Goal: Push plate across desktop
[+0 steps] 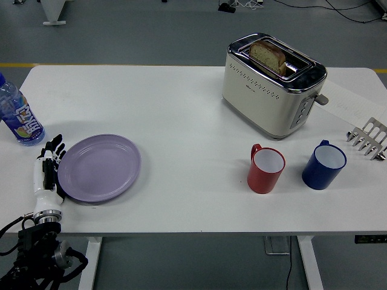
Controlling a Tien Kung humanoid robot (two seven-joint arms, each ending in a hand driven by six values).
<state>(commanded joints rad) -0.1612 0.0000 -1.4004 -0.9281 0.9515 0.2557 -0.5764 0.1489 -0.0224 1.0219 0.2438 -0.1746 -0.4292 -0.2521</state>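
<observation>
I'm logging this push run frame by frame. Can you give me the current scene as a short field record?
plate: purple plate, near left of the table
left hand: left hand flat against the plate's left rim, fingers straight
right hand: not in view
bottle: bottle at left edge
toaster: toaster holding bread
mugs: red mug, blue mug

Lilac plate, white table, red mug, blue mug, cream toaster
</observation>
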